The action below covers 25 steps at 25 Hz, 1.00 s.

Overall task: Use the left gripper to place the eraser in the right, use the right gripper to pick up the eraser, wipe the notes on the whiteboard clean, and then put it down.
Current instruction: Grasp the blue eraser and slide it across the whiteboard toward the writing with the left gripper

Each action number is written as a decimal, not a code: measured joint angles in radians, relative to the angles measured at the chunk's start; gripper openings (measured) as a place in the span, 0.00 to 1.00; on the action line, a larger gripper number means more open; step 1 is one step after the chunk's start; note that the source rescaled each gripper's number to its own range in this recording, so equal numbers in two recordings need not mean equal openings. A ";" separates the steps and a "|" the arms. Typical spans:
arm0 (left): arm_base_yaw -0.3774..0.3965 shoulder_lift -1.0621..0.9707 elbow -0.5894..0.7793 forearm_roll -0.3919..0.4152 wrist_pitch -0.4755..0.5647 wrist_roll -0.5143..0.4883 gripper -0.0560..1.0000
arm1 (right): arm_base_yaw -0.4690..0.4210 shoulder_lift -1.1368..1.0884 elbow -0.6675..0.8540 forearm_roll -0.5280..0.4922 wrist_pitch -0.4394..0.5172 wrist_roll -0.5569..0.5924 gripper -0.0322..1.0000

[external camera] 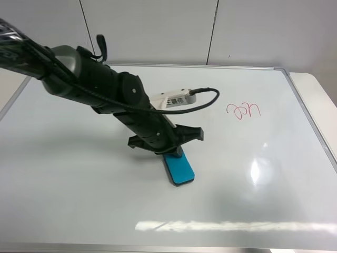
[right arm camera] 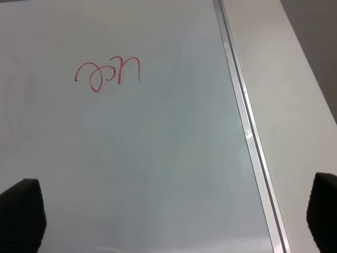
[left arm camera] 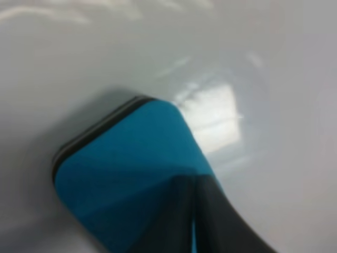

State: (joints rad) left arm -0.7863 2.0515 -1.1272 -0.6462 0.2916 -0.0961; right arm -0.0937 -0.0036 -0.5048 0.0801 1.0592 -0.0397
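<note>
Teal plastic fills part of what my left gripper (left arm camera: 194, 211) looks down on. The eraser (external camera: 180, 171) lies flat on the whiteboard (external camera: 253, 200), directly beneath those jaws, its dark felt edge showing at the far end. My two dark left fingers (left arm camera: 224, 224) stand almost together over its near end, with only a sliver of teal between them. The blur keeps me from telling whether they pinch it or merely rest above it. I judge the arm is stretched this far so the block ends up where my other side can reach it.

My right gripper (right arm camera: 174, 216) hangs spread wide with nothing between its tips, ready to take the eraser. The notes (right arm camera: 108, 75), a looping red scribble, lie ahead of those jaws and well apart from them. The board is glossy and throws glare. Its thin silver frame (right arm camera: 247, 137) runs between the right tips, with matte cream tabletop (right arm camera: 295, 105) beyond it.
</note>
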 joint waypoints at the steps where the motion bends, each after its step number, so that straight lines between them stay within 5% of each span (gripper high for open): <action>1: -0.013 0.018 -0.033 -0.003 0.010 0.006 0.06 | 0.000 0.000 0.000 0.000 0.000 0.000 1.00; 15: -0.126 0.320 -0.542 -0.021 0.099 0.014 0.06 | 0.000 0.000 0.000 0.000 0.000 0.000 1.00; 25: -0.147 0.403 -0.737 0.039 0.201 0.014 0.06 | 0.000 0.000 0.000 0.000 0.000 0.000 1.00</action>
State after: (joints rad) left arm -0.9335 2.4545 -1.8638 -0.6073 0.4930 -0.0822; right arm -0.0937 -0.0036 -0.5048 0.0801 1.0592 -0.0397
